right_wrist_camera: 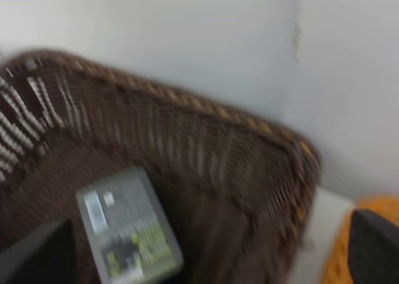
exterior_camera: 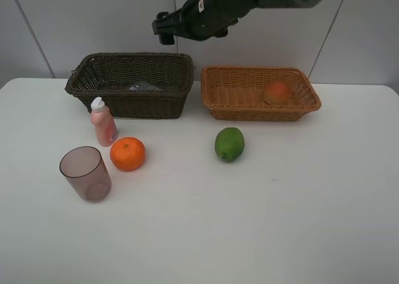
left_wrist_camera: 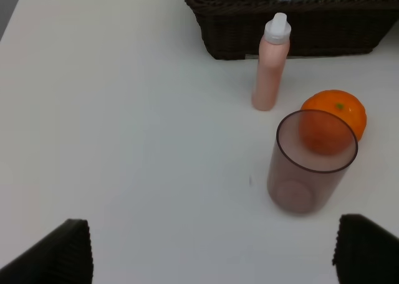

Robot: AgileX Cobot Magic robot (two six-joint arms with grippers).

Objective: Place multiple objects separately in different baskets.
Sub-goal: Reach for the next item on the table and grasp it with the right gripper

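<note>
- Exterior high: white table (exterior_camera: 299,222), pale panelled wall (exterior_camera: 93,22); right gripper (exterior_camera: 163,30) above the dark basket (exterior_camera: 131,106); peach (exterior_camera: 276,93) in the tan basket (exterior_camera: 262,114).
- Left wrist: left gripper (left_wrist_camera: 212,228) spread wide, empty, near cup (left_wrist_camera: 308,165) and orange (left_wrist_camera: 346,109).
- Right wrist: jaws apart, empty; grey packet (right_wrist_camera: 128,228) lies in the dark basket.

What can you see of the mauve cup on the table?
The cup is a translucent mauve tumbler, plastic by its look, with a plain round rim and no handle. It stands upright, mouth up and empty, on the white table, toward the left in the exterior high view and in front of the baskets. The orange sits close beside it; whether they touch is unclear.
</note>
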